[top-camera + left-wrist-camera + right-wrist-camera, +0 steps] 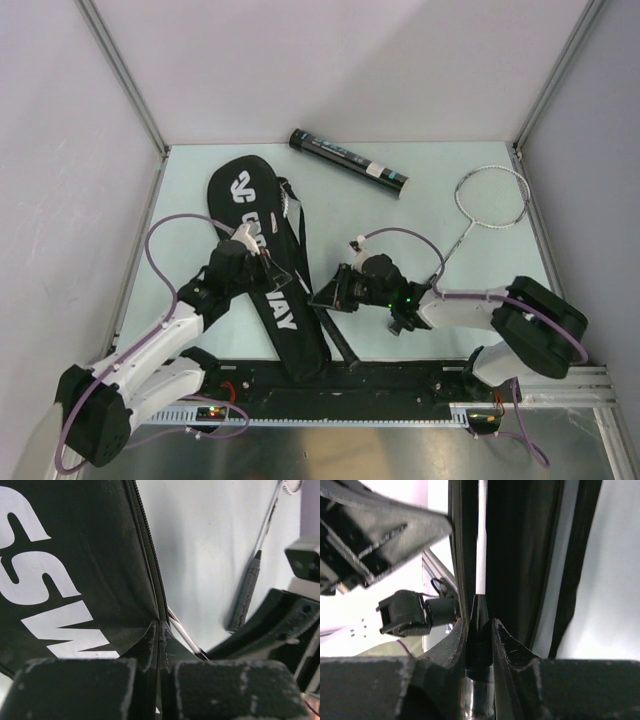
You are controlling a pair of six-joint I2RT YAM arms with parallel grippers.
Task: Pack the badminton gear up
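Both hands are clenched: left hand (159, 636) pinching the CROSSWAY bag (60, 555) at its zipper edge mid-desk, right hand (480, 630) gripping a racket (481, 545) near its handle. Hold the mouth up and slide the racket straight in.

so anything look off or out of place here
Nothing damaged or spilled. The tube and one racket lie loose outside the bag, the racket off to the far right; no shuttlecocks are in view.
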